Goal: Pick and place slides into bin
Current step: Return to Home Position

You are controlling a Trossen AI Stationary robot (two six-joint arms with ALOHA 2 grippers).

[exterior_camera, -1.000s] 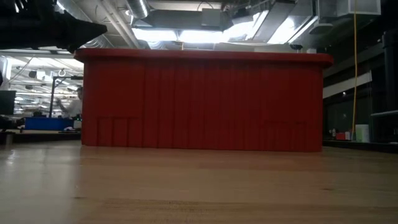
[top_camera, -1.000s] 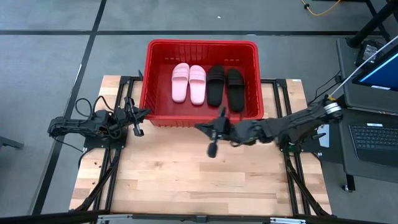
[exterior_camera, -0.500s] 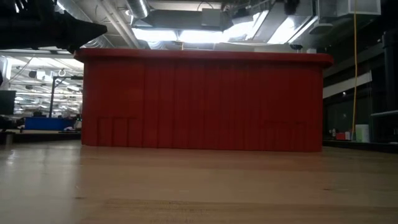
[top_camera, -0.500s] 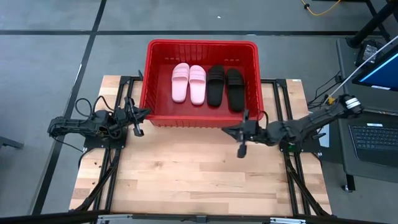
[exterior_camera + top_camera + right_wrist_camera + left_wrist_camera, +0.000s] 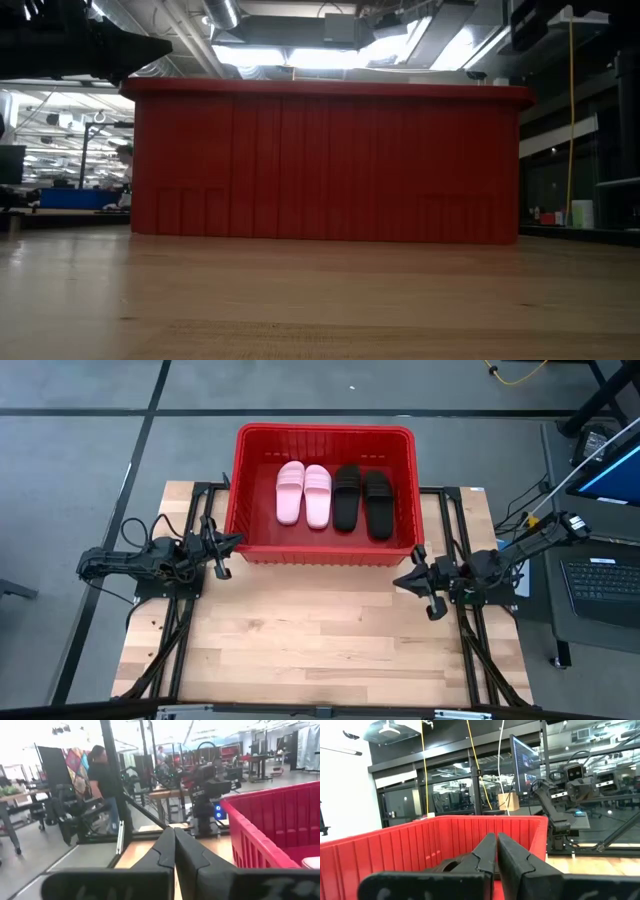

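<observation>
Homing step: four slides (image 5: 318, 495) inside red bin (image 5: 325, 429). Jaws together on left gripper (image 5: 230, 544), parked left, and right gripper (image 5: 408, 582), by bin's near-right corner. Next: probably final right-arm tuck.

in the low view the bin (image 5: 325, 165) hides the slides (image 5: 318, 496).

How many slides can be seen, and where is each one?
4. All lie side by side in the red bin: from the left arm's side, a pink slide, a second pink slide, a black slide, a second black slide. None appears hidden.
</observation>
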